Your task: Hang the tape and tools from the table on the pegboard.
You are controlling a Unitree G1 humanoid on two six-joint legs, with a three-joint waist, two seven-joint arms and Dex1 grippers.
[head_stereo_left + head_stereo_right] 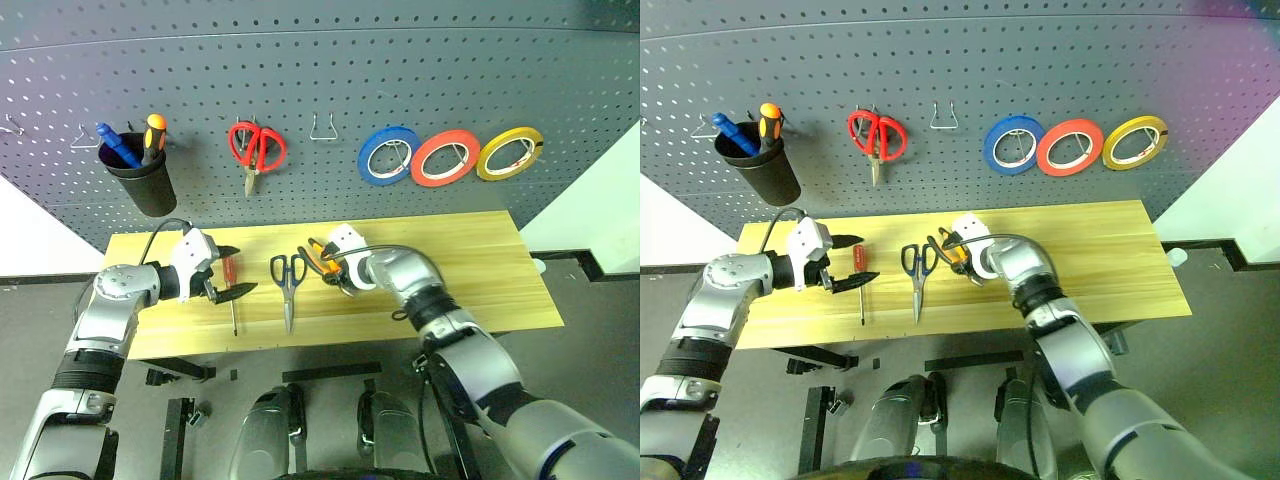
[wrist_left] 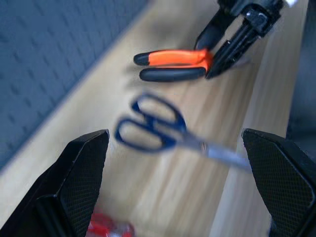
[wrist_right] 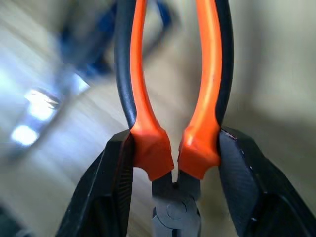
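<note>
My right gripper [image 1: 332, 268] is shut on the orange-and-black pliers [image 1: 317, 256] near their joint and holds them just above the table [image 1: 480, 270]; the handles [image 3: 207, 74] point away from the fingers. The blue-handled scissors [image 1: 288, 274] lie flat left of the pliers. The red-handled screwdriver [image 1: 233, 312] lies further left. My left gripper [image 1: 232, 271] hovers open over its handle, holding nothing. The red tape [image 1: 445, 158] hangs on the pegboard [image 1: 330, 60].
On the pegboard hang a black cup [image 1: 143, 178] with a blue and an orange screwdriver, red scissors [image 1: 256, 148], a blue roll [image 1: 388, 155] and a yellow roll [image 1: 510, 152]. An empty wire hook [image 1: 323, 129] sits between the red scissors and the blue roll.
</note>
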